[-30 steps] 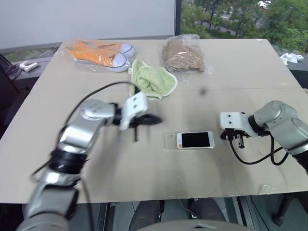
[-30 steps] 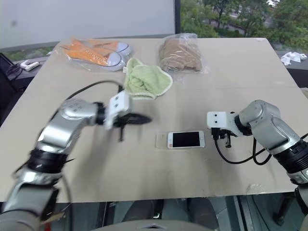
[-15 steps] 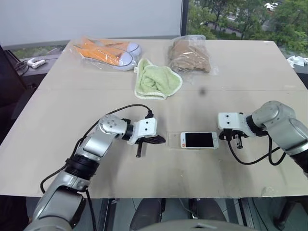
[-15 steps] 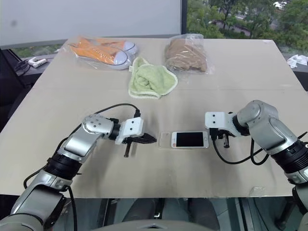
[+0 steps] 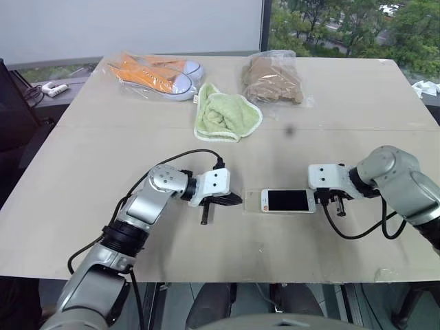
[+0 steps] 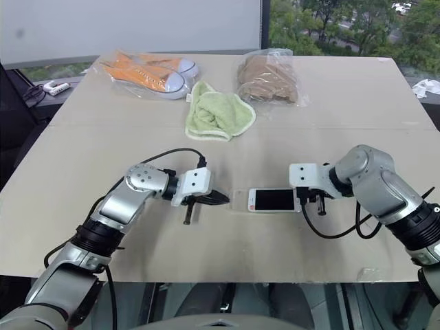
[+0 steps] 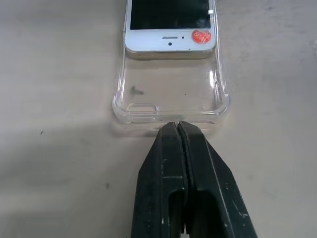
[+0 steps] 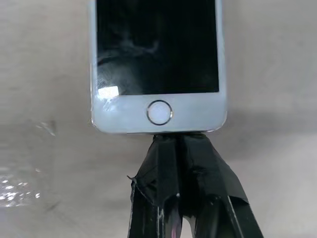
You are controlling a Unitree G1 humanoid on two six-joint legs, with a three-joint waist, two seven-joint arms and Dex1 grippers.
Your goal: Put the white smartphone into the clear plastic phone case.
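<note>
Both pincers closed and holding nothing — left gripper (image 7: 179, 125) butts the clear plastic phone case (image 7: 171, 94), right gripper (image 8: 178, 139) backs the white smartphone (image 8: 157, 59); phone half-seated between them — next, a steady inward push.

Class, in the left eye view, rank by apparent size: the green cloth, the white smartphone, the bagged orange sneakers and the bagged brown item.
1. Bagged orange sneakers
2. Green cloth and bagged brown item: look alike, unranked
3. White smartphone, though nearest the camera
</note>
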